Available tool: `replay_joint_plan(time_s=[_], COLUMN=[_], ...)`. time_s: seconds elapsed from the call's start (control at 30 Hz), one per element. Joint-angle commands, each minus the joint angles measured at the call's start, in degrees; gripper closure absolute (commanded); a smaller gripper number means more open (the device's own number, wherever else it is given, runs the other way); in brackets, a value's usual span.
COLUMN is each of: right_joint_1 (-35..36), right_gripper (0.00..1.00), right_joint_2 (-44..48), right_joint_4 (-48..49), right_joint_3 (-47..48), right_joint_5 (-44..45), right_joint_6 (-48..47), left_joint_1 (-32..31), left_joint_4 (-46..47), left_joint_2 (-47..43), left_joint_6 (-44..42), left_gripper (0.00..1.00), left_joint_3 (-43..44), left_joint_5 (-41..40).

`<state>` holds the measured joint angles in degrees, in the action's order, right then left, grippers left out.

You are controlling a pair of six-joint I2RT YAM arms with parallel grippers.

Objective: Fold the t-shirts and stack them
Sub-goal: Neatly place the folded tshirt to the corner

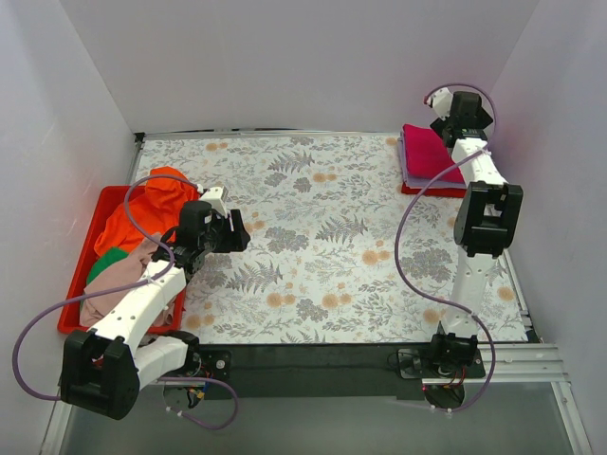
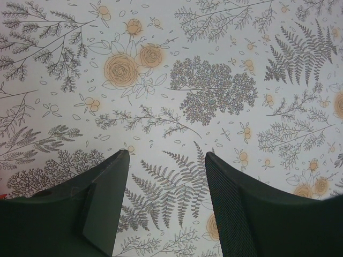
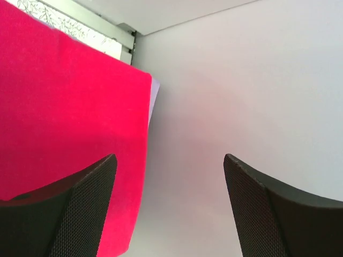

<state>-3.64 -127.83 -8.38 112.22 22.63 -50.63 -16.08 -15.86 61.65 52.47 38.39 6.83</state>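
Two zones share the flower-printed table cover (image 1: 332,246), which fills the middle of the overhead view and lies bare between them. At the left edge sits the red tray (image 1: 104,196), serving as the bin for unfolded work: an orange t-shirt (image 1: 142,213) is heaped at its upper end and spills over the rim, with a green t-shirt (image 1: 106,263) and a beige-pink t-shirt (image 1: 114,289) crumpled below it. In the upper right corner lies the finished pile, a folded crimson t-shirt (image 1: 427,152) squared on top of a lavender t-shirt (image 3: 154,91), whose edge peeps out beneath; it is tucked against the wall, probably to leave the centre free for folding.

The left gripper (image 2: 167,155) hangs over the patterned cover just right of the tray, its jaws partly open with nothing between them, placed, I judge, to reach for the next garment. The right gripper (image 3: 169,158) hovers at the far right above the crimson shirt's edge and the wall, jaws wide apart and holding nothing, as if the stack is simply left to rest.
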Motion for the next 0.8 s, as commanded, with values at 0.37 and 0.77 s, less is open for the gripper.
replay_joint_plan(time_s=[0.37,0.77], right_joint_1=[1.09,-1.72], right_gripper=[0.12,0.02], right_joint_2=[22.79,59.22], right_joint_4=[-26.58,-9.84], right_joint_3=[-10.85,-48.04], right_joint_5=[-38.24,-44.89], right_joint_6=[7.47,29.26], left_joint_1=[0.08,2.45], left_joint_4=[1.00,-6.28], left_joint_2=[-5.12,-13.31], left_joint_6=[1.67,13.62], left_gripper=[0.41,0.08], left_joint_3=[-0.25,10.38], left_joint_5=[1.25,2.67])
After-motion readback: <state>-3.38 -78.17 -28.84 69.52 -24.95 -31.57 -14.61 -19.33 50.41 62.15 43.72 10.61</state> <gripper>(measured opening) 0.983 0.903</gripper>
